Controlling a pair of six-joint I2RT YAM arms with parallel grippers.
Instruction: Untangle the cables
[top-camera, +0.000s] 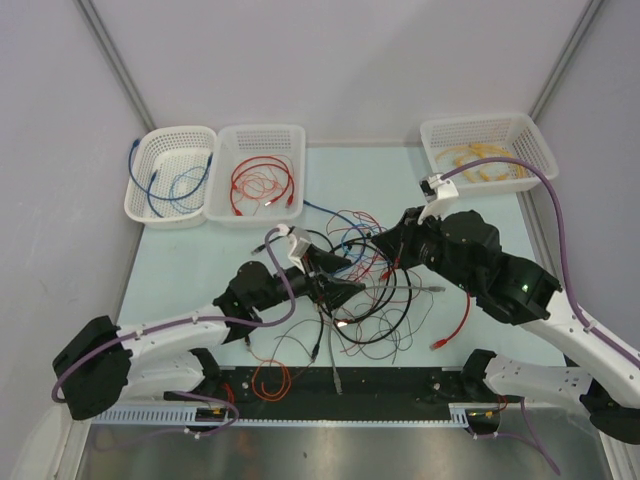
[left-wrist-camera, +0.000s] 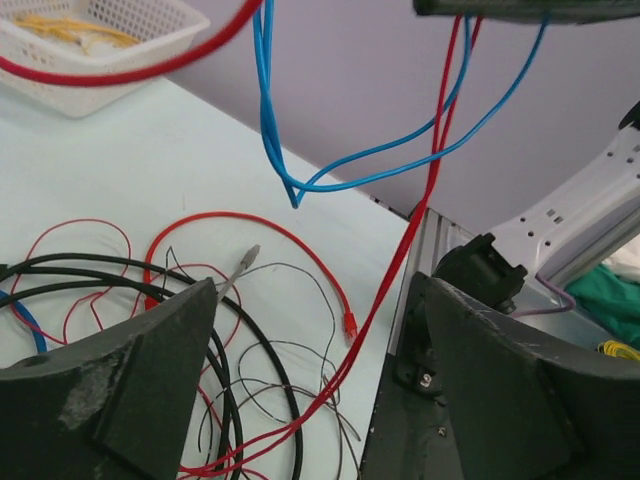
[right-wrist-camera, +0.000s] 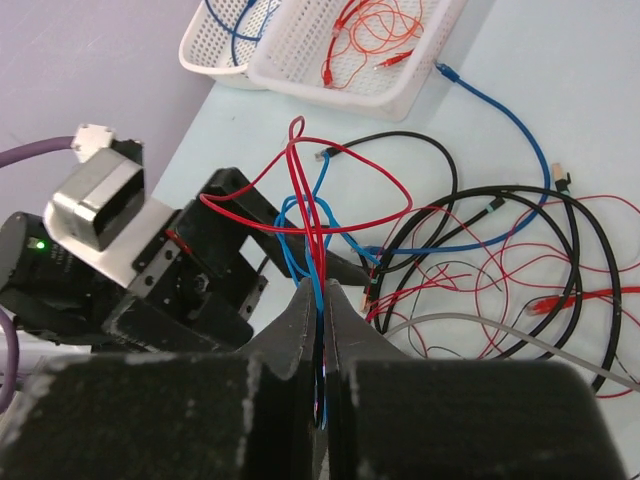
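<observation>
The cables (top-camera: 375, 300), black, blue, red and thin reddish-brown, lie looped together on the pale table between my arms. My right gripper (right-wrist-camera: 322, 295) is shut on a blue and a red cable strand (right-wrist-camera: 310, 215) and holds them lifted above the pile; it shows in the top view (top-camera: 385, 243) too. The lifted blue loop (left-wrist-camera: 295, 190) and red strand (left-wrist-camera: 425, 200) hang in front of my left gripper (left-wrist-camera: 310, 380). That gripper is open and empty, high over black and red cables (left-wrist-camera: 235, 370), and sits just left of the right one (top-camera: 348, 278).
Three white baskets stand at the back: one with blue cables (top-camera: 170, 175), one with red cables (top-camera: 260, 172), one with yellow cables (top-camera: 487, 152). A loose red cable end (top-camera: 458, 322) lies right of the pile. A thin orange-red loop (top-camera: 270, 380) lies by the front rail.
</observation>
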